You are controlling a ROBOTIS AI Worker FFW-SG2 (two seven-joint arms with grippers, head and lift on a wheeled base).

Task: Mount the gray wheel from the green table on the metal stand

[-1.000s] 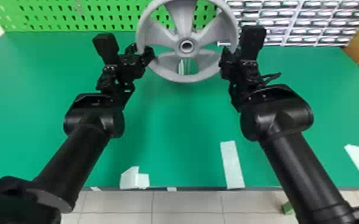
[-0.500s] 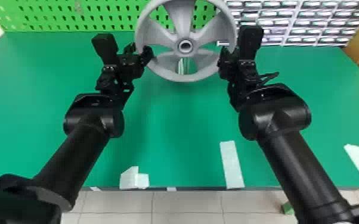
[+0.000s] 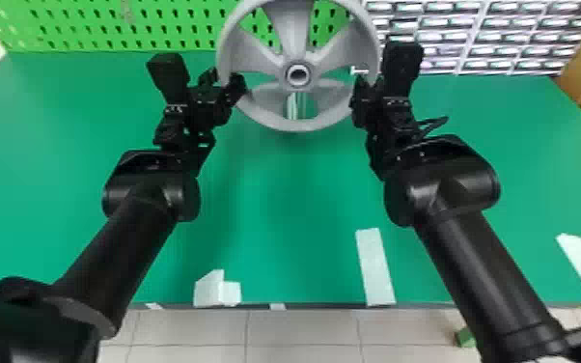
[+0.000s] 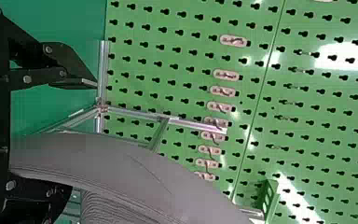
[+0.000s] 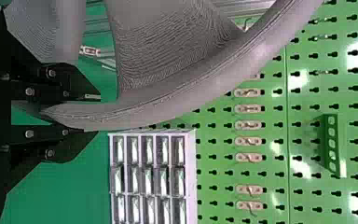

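Observation:
The gray wheel (image 3: 296, 122) is held up off the table, its hub facing the head camera. My left gripper (image 3: 224, 83) is at its left rim, my right gripper (image 3: 367, 87) at its right rim. In the left wrist view, my left gripper (image 4: 83, 135) stands open around the rim (image 4: 107, 156), a wide gap on one side. In the right wrist view, my right gripper (image 5: 97, 115) is shut on the rim (image 5: 135, 112). Part of the metal stand (image 3: 293, 106) appears through the wheel; its bars (image 4: 191, 123) lie beyond the rim in the left wrist view.
The green table (image 3: 280, 217) spreads below both arms, with white tape pieces (image 3: 375, 268) near its front edge. Behind stand a green pegboard (image 3: 111, 24) and a rack of small drawers (image 3: 487, 36). A green bracket (image 5: 331, 145) sticks out from the pegboard.
The wheel and my right gripper have shifted slightly to the left in the head view. My left gripper has barely moved.

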